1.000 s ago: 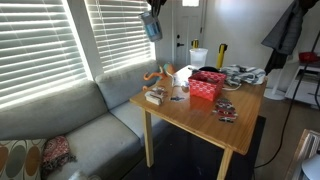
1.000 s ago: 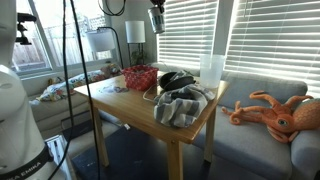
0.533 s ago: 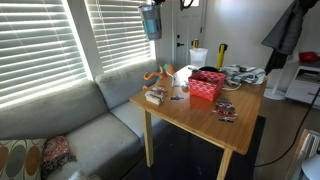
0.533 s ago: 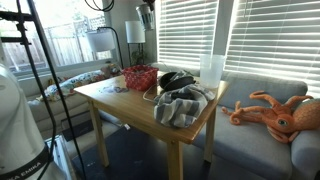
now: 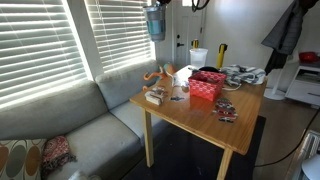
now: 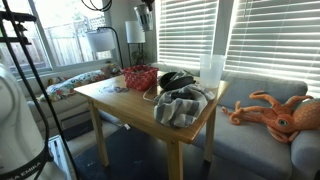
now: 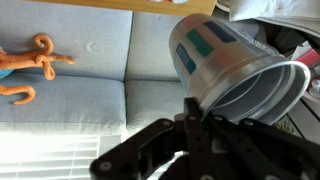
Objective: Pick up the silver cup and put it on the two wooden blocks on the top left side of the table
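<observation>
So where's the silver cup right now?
Gripped by the claw, the silver cup hangs near the top of an exterior view, before the window blinds, high above the table corner with the wooden blocks.

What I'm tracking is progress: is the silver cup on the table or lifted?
Lifted: the silver cup hangs high above the table, clamped in the pincer.

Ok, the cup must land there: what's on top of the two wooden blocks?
Nothing that shows: the blocks look bare on top, though small in an exterior view. The cup is high above the table, in the gripper. Their far side is hidden.
</observation>
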{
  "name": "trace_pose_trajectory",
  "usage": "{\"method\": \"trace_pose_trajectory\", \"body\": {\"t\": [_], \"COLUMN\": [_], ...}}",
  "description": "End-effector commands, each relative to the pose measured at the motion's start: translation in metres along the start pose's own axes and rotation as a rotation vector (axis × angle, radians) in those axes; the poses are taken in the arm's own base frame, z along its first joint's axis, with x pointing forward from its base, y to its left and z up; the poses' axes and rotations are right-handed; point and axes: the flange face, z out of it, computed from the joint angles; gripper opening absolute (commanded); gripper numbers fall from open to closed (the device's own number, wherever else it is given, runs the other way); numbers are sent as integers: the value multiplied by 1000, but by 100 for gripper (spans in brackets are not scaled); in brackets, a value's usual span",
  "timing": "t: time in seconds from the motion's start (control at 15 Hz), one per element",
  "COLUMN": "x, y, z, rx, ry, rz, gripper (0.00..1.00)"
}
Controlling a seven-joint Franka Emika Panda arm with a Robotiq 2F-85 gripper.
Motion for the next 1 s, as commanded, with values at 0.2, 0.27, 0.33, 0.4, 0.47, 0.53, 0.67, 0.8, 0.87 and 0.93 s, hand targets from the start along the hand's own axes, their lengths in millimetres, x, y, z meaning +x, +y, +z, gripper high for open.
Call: {"method": "trace_pose_trajectory", "body": {"t": [0.2, 0.27, 0.33, 0.4, 0.47, 0.53, 0.67, 0.8, 0.87, 0.93], "x": [-9, -10, -13, -15, -18, -22, -29, -37, -41, -46], "y": [-12, -15, -19, -22, -25, -27, -30, -34, -36, -37], "z": [19, 25, 33, 40, 47, 56, 73, 91, 97, 107], "rx": [70, 104, 133, 151, 164, 164, 164, 165, 176, 177], "ry": [-17, -24, -31, -41, -56, -76, -108, -132, -140, -142], "rz": [-76, -89, -103, -113, -123, -133, -142, -157, -167, -174], "gripper": [1, 1, 1, 1, 1, 1, 1, 1, 1, 1]}}
